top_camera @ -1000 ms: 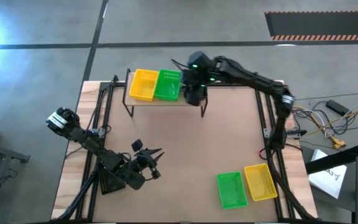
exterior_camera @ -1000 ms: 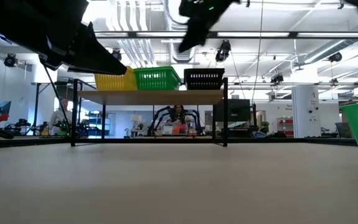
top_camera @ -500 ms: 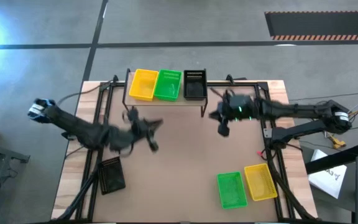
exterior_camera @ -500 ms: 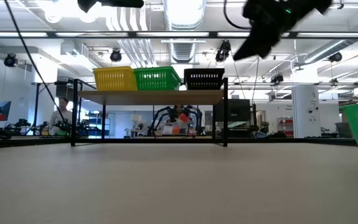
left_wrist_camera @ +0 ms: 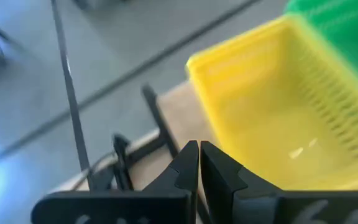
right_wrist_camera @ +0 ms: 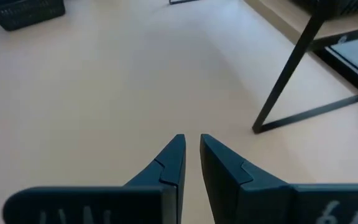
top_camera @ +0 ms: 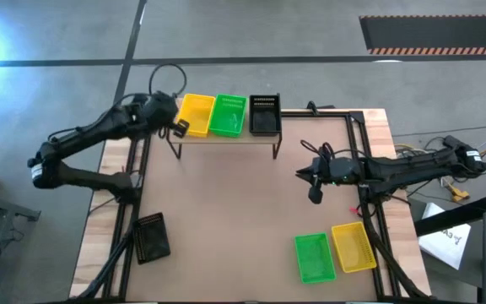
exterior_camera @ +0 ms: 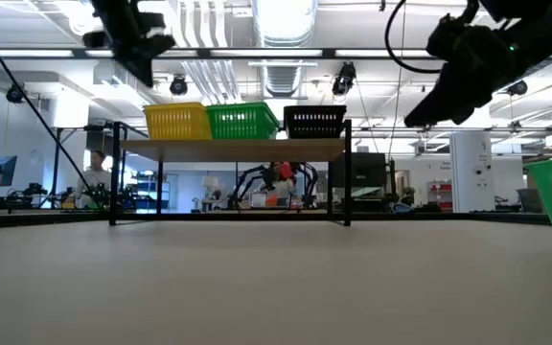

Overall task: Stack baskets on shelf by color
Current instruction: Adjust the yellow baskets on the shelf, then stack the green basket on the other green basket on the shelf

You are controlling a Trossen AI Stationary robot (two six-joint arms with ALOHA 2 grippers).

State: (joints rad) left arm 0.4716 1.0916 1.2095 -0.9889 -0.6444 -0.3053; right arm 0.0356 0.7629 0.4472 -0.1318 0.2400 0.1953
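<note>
My left claw hangs pinched shut and empty beside the yellow basket on the shelf — between placements, I judge; next, push the yellow basket straight against the green one.

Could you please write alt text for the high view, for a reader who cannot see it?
Seen from above, a shelf at the table's far edge holds a yellow basket, a green basket and a black basket side by side. The left gripper hovers by the yellow one; the right gripper hangs over bare table.
</note>
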